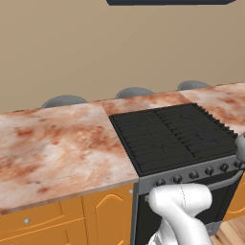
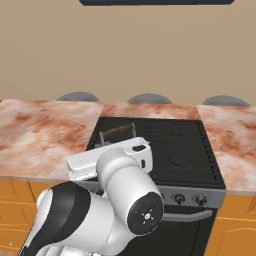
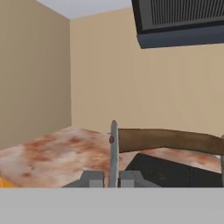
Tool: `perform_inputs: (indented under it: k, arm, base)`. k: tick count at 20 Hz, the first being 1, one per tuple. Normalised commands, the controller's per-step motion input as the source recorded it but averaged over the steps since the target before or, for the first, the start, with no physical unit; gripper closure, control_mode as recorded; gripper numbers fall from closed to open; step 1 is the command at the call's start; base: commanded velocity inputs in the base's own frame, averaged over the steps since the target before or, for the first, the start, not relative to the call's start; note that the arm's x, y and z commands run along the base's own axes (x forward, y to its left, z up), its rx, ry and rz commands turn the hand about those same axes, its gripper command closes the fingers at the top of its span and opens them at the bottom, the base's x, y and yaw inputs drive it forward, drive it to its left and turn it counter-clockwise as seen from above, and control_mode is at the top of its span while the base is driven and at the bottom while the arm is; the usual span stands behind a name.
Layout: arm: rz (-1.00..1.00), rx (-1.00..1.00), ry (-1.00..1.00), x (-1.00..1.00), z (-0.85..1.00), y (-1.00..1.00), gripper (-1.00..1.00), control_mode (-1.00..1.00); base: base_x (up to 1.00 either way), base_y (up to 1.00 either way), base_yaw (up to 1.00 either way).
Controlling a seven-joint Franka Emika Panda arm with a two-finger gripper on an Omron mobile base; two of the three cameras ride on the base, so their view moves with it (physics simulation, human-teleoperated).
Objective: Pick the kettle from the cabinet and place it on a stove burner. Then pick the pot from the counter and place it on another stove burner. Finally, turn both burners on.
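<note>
Fingertips (image 3: 92, 179) of the gripper (image 3: 111, 179) stand closed on the thin grey upright of the loop handle of the kettle (image 3: 166, 140); the post rises straight from between them. From the top of that post the brown grip bar runs away to the right of the hand view, so the handle's long axis lies crosswise to the fingers, and they hold it at one end, not at the middle.

Right base view: the kettle (image 2: 117, 131) shows as its loop handle alone, standing over the left side of the stove burners (image 2: 175, 150), just behind the white hand; the body is hidden by the arm. Whether the base touches the grate or hangs above it cannot be told.

Hand view: the black grate lies below and beyond the handle, with the counter (image 3: 52, 153) to its left and a dark range hood (image 3: 179, 22) overhead.

Left base view: the full spread of the stove burners (image 1: 172, 136) and the steel knob strip (image 1: 191, 176) appears, bordered by the counter (image 1: 57, 148).

Judgement: the kettle placement is in hand, and the next move likely calls for a lowering onto a left burner before release.
</note>
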Motion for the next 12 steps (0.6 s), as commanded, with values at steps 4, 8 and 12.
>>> perform_inputs:
  k: [4, 8, 12]
  arm:
    - [0.00, 0.01, -0.01, 0.33, 0.00, 0.06, 1.00, -1.00]
    - [0.03, 0.04, -0.04, 0.36, 0.00, 0.14, 1.00, -1.00]
    - [0.06, 0.03, -0.04, 0.34, 0.00, 0.19, 1.00, -1.00]
  base:
    - [0.00, 0.00, 0.00]
    - [0.00, 0.00, 0.00]
    - [0.00, 0.00, 0.00]
